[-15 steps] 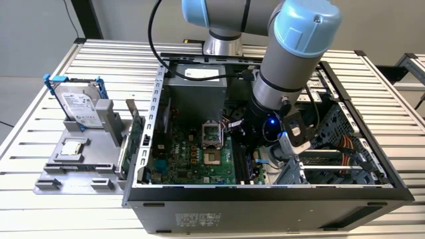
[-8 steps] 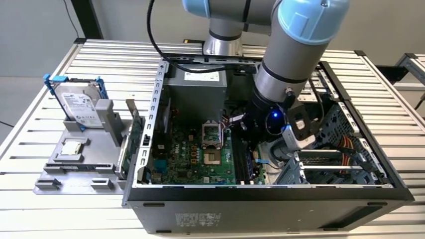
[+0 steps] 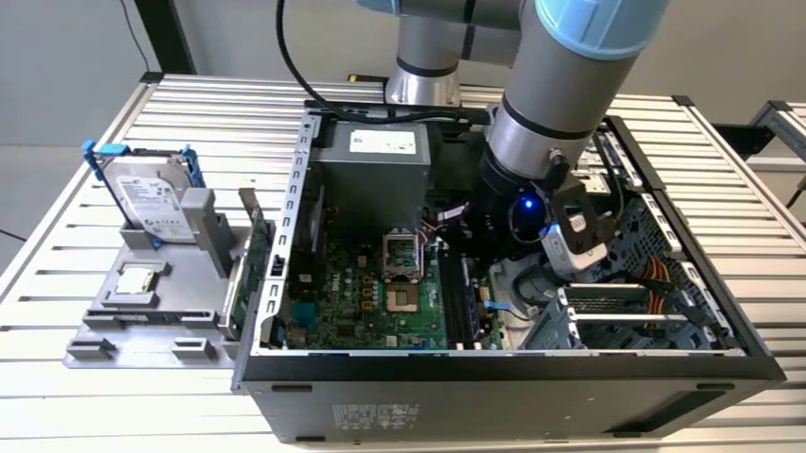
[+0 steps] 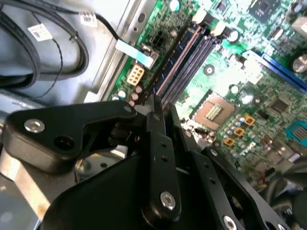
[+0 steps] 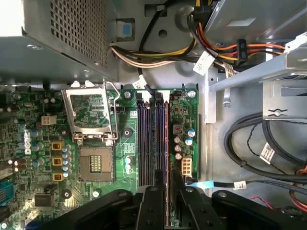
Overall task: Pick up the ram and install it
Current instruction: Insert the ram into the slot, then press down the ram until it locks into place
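One thin strip, the ram (image 5: 167, 211), sat edge-on between the two black fingers (image 5: 149, 206) of the gripper (image 5: 169, 191) in the first wrist view. The fingers looked open around it, though not much of the ram could be seen. Its long side ran the same way as the long dark slots (image 5: 152, 139) on the green board (image 5: 96, 191). The slots lay just past the fingertips and close under them, and the ram seemed lined up with the slot nearest the small white plug (image 5: 187, 167). I could not tell if it touched the slot. In the exterior view, the arm (image 3: 542, 123) reached down into the open computer case (image 3: 504, 373).
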Motion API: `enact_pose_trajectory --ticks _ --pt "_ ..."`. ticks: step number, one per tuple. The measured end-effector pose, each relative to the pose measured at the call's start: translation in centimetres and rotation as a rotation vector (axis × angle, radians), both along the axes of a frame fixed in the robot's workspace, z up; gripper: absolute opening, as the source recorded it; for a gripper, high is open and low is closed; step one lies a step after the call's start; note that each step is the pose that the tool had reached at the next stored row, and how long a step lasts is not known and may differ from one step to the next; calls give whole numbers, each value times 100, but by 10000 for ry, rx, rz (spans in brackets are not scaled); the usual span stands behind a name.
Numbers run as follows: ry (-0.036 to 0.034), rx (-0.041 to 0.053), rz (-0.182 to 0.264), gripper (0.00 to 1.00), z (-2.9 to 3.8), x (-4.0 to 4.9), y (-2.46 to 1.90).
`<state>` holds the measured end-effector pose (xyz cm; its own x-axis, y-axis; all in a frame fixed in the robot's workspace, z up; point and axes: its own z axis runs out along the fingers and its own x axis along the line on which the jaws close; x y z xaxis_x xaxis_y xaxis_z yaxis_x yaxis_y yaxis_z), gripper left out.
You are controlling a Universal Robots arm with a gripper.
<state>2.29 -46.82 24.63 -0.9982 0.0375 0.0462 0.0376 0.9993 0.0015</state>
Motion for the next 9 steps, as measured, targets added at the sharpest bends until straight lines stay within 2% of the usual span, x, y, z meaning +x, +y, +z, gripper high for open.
enact_pose_trajectory --ticks 1,9 --pt "0 -1 0 0 0 0 0" --pt "0 -1 0 0 2 0 0"
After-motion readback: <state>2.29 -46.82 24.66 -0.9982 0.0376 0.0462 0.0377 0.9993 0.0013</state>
